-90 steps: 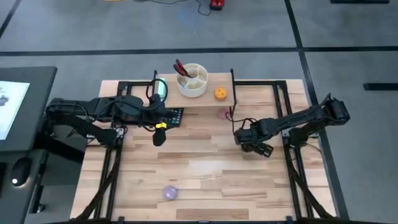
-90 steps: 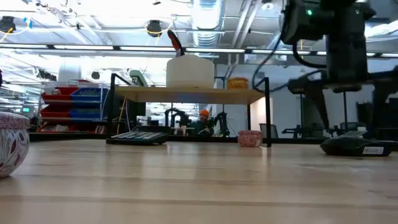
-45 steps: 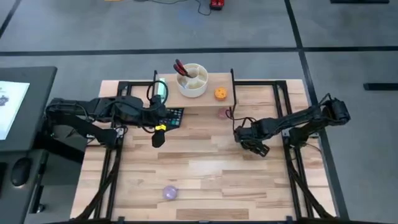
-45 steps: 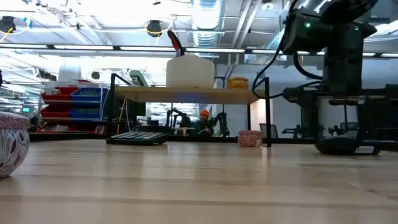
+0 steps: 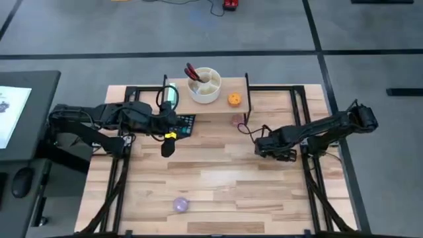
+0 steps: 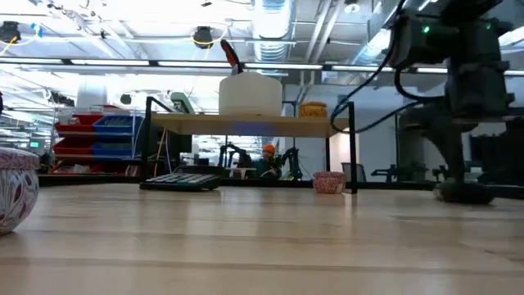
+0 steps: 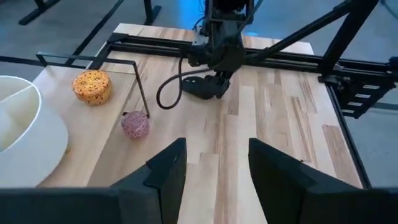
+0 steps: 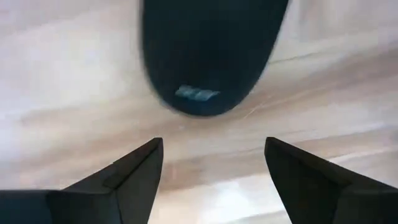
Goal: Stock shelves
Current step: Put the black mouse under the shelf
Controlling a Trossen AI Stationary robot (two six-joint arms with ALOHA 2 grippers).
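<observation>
The shelves stand at the table's far middle. On top sit a white divided container, an orange round item and a teal item. A calculator and a pink round item lie on the table by its legs. A black computer mouse lies at the table's right. My right gripper is open, low over the mouse, which lies just ahead of its fingertips. My left gripper hangs open above the table beside the calculator, holding nothing.
A purple patterned bowl stands near the table's front edge, left of the middle. Black frame rails run along the table's sides and back. The wide middle of the wooden tabletop is bare.
My right gripper has moved a little toward the table's right edge and come down low over the black mouse, staying open.
</observation>
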